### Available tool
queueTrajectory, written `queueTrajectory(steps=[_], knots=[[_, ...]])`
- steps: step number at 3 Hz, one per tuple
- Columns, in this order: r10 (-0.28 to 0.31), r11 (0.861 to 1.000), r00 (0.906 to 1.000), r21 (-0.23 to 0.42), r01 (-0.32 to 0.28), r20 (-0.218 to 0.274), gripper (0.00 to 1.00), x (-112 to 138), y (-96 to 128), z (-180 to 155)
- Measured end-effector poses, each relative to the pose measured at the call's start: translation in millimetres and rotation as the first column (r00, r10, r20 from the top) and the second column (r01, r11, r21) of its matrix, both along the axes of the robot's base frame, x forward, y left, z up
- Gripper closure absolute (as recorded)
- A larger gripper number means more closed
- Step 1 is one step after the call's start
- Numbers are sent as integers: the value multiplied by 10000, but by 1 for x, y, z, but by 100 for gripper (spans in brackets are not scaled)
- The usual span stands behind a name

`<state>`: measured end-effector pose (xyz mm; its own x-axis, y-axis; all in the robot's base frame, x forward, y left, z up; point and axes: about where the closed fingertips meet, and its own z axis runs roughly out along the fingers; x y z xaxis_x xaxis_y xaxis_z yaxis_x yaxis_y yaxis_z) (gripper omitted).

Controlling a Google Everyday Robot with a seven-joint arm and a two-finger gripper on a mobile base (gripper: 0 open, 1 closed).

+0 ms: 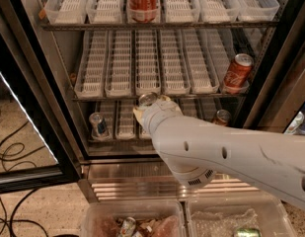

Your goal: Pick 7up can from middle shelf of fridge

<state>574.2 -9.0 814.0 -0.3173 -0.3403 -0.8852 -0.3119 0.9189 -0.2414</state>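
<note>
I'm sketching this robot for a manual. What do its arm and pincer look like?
The arm is a thick, smooth white tube with small dark round holes along its side and a vented ring under the joint; no cables show. The cream-white pincer is at the front edge of the middle shelf.

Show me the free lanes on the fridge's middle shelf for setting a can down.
Middle shelf: the white lanes left of the red can lie bare. It is crowded at the centre of its front edge, where the gripper and the arm sit by a silver-topped can.
</note>
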Motion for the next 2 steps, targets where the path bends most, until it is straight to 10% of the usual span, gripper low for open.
queueTrajectory(steps=[2], knots=[[577, 9975, 9974, 440, -558, -439, 100, -12, 6, 0]])
